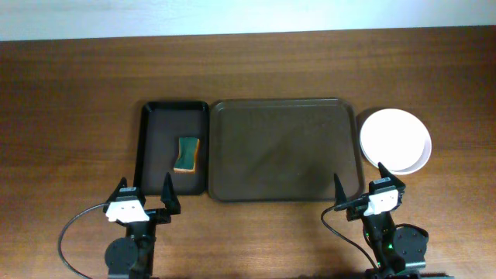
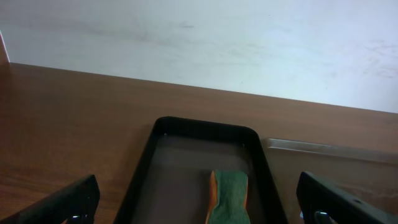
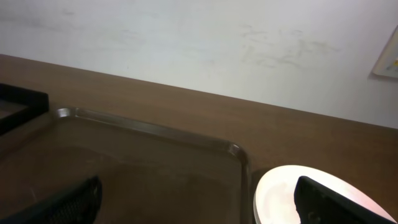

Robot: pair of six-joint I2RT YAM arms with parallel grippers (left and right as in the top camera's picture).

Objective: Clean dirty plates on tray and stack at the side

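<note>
White plates [image 1: 395, 139] stacked beside tray [image 1: 283, 147] | judged stiff, slick, breakable | rim to be gripped | left gripper [image 1: 145, 181], right gripper [image 1: 359, 177]: spread, empty

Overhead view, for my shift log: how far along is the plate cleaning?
Looks finished: the large tray is bare, the white plates sit stacked beside it, and the sponge lies in the narrow tray. Nothing in hand: left hand and right hand hang open. Nothing visibly left.

L to R: narrow tray [image 1: 153, 116] w/ sponge [image 1: 186, 153] in it, big tray [image 1: 279, 155] just beside, then plates [image 1: 395, 139].
</note>
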